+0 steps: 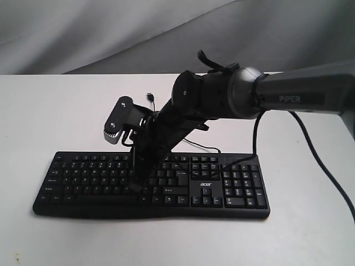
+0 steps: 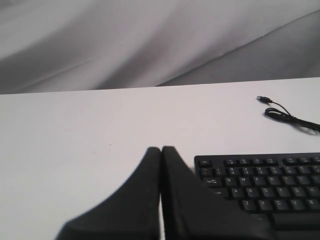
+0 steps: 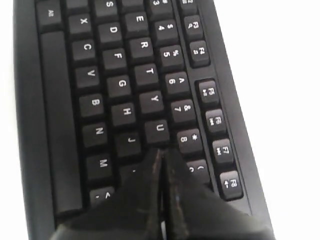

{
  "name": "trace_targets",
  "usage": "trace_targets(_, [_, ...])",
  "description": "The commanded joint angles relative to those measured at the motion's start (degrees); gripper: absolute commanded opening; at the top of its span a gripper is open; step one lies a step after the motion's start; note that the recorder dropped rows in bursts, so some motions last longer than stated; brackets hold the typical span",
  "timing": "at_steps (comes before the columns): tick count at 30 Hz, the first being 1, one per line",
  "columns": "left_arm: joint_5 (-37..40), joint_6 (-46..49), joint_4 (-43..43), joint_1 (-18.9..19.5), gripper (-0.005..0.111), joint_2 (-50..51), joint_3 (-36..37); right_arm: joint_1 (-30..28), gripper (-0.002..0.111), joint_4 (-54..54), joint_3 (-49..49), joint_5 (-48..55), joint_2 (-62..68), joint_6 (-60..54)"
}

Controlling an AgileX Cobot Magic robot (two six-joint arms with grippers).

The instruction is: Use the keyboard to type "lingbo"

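One clenched right end effector [image 3: 161, 156] points onto the wide black plastic keyboard [image 1: 83, 177] beside U. Also clenched, the left end effector [image 2: 161, 152] hovers over the white table [image 2: 75, 130].

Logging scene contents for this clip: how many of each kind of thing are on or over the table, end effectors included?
keyboard: 1
USB cable: 1
end effectors: 2, the left end effector and the right end effector, both shut
total: 4
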Motion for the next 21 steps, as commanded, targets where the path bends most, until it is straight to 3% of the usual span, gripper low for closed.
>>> trace_targets(1, [-0.41,-0.12,-0.21,0.06,0.001,-0.21,0.28,0.29,0.0,1.12,-2.71,0.44,1.42,-0.49])
trace_targets(21, [-0.41,-0.12,-0.21,0.06,0.001,-0.21,0.28,0.29,0.0,1.19,-5.02,1.95,4.31,-0.39])
